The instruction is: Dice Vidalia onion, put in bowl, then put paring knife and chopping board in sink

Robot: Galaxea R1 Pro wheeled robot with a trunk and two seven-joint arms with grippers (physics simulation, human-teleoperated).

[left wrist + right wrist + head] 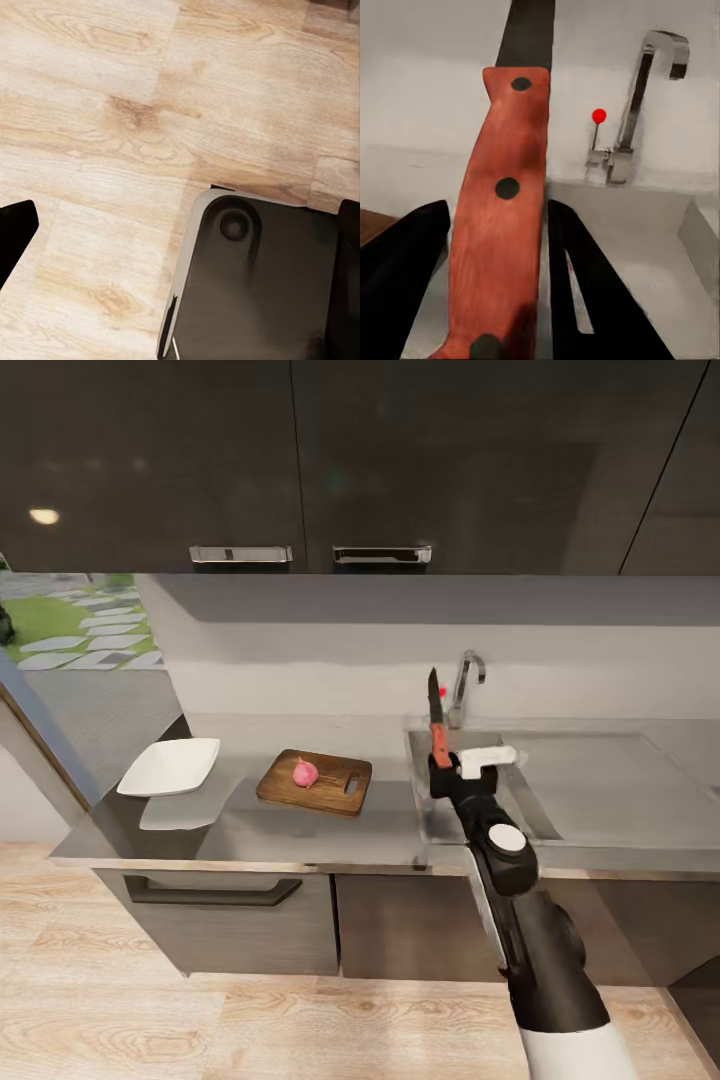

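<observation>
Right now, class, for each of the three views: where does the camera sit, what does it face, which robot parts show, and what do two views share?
Head view: on the head, facing down at the countertop, the right gripper raised over the sink.
Left wrist view: faces the wood floor and the robot's dark base.
Right wrist view: along the fingers, facing the tap.
Shared: the paring knife, head and right wrist.

So on the surface [300, 830] the bowl [170, 766] sits far left, with the board [316, 781] just right of it, not touching. The onion [305, 771] is on the board, left of its slot. Right of the board is the sink [600, 780], tap [466, 682] at its back left corner. The right claw [445, 768] is over the sink's left edge with the knife [436, 722] clamped in it, blade pointing up. Cabinets hang above, floor [250, 1020] out front.
</observation>
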